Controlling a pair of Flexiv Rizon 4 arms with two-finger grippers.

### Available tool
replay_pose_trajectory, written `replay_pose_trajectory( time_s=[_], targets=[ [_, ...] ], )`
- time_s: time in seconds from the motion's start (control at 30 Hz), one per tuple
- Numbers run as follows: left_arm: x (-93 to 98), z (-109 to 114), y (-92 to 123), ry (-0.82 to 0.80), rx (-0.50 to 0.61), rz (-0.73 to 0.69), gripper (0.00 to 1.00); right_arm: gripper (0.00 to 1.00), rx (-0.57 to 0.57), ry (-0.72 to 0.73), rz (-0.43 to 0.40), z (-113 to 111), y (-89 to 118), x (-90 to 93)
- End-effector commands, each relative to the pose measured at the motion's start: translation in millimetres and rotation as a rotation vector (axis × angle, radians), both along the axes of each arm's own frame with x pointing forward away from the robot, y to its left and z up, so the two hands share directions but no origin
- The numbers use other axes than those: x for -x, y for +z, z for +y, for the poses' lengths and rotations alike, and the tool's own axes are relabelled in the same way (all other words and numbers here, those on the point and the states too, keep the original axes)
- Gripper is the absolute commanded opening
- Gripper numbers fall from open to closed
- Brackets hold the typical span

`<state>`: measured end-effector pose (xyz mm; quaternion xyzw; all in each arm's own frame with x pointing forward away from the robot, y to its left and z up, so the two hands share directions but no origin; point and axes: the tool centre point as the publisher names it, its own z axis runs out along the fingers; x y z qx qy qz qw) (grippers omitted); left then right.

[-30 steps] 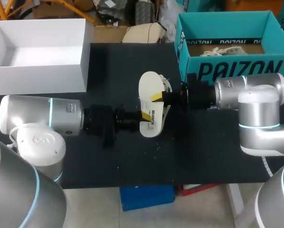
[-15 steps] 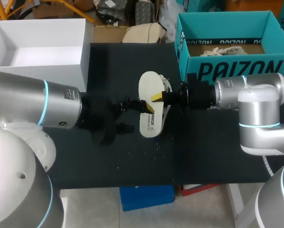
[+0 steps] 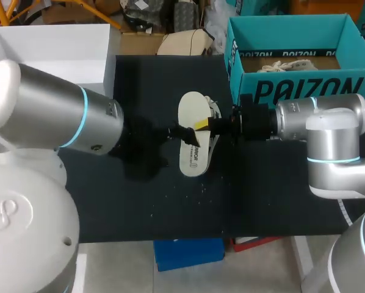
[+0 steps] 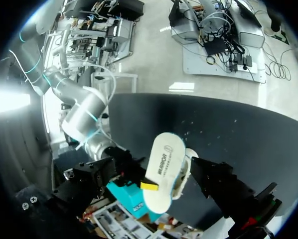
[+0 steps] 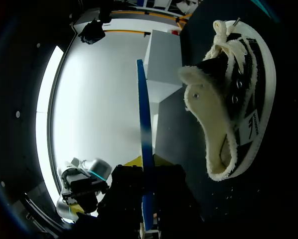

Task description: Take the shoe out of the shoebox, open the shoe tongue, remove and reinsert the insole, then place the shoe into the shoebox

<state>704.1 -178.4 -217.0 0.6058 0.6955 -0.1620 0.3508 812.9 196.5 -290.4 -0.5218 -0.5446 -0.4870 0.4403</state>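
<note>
Beyond insole (image 3: 191, 111), teal shoebox (image 3: 292, 91), white box (image 3: 60, 46).

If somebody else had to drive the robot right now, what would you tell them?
Right gripper: shut on the insole, holding it up off the table.
Left gripper: right beside the insole; it is open.
Shoe: lying on its side on the black table, next to the insole.
Teal box and white box: at the back of the table.
Done: shoe out, insole out.
Left: put the insole back in, then box the shoe.
</note>
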Motion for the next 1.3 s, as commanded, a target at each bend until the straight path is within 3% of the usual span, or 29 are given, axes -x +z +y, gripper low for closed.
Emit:
replay_pose_trajectory(
  time_s=[0.03, 0.43, 1.3],
  targets=[
    [-6.4, -19, -3, 0.098, -0.866, 0.029, 1.00, 0.00, 0.002, -0.004, -0.001, 1, 0, 0.7],
    [-24.6, -25, -8, -0.028, -0.957, 0.018, 1.00, 0.00, 0.002, -0.004, -0.001, 1, 0, 0.7],
    [-25.0, -16, -11, 0.012, -0.789, 0.064, 1.00, 0.00, 0.002, -0.004, -0.001, 1, 0, 0.7]
  ],
)
